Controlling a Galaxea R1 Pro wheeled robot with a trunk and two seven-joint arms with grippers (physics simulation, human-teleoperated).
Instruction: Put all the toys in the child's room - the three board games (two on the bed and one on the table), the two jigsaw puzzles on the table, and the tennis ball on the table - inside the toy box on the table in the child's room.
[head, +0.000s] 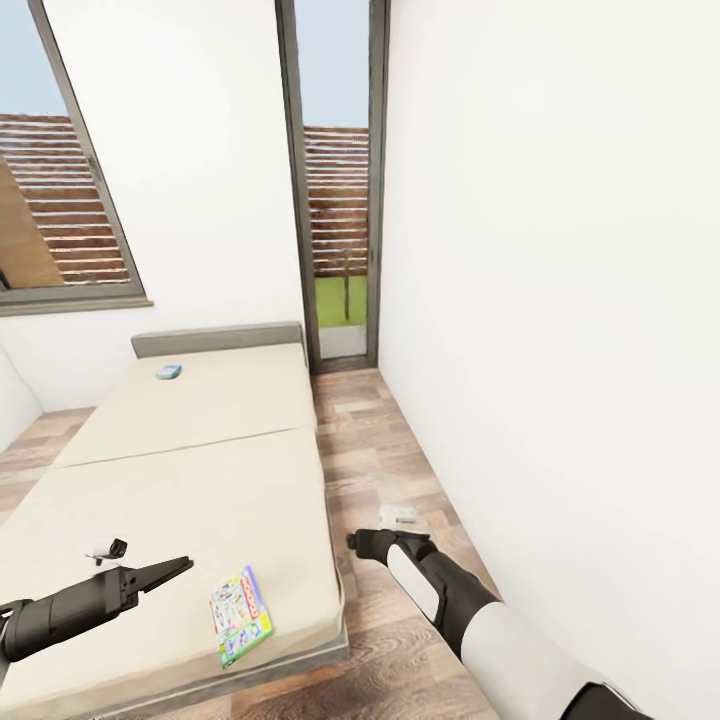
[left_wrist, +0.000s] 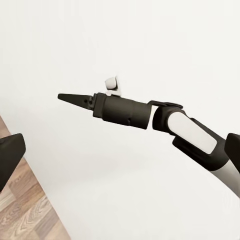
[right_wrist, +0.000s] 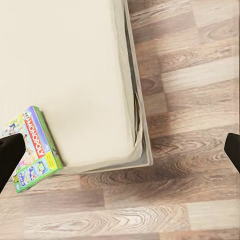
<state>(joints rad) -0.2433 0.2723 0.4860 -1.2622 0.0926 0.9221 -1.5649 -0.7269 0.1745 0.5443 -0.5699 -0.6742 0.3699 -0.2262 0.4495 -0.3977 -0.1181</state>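
The bed (head: 190, 470) has a beige two-part mattress and a grey headboard. Two board games lie on it. A white-and-green one (head: 240, 615) rests near the front right corner, also seen in the right wrist view (right_wrist: 34, 150). A small blue one (head: 169, 372) sits by the headboard. My left gripper (head: 178, 568) hovers over the mattress, left of the white-and-green game, and its fingers (left_wrist: 11, 155) stand wide apart. My right gripper (head: 358, 541) hangs open over the floor beside the bed, fingers (right_wrist: 10, 156) spread. The table, toy box, jigsaw puzzles and tennis ball are out of view.
A strip of wooden floor (head: 380, 450) runs between the bed and the white wall (head: 560, 330) on the right. A tall glass door (head: 338, 220) closes the far end. A window (head: 60, 200) is set in the wall behind the bed.
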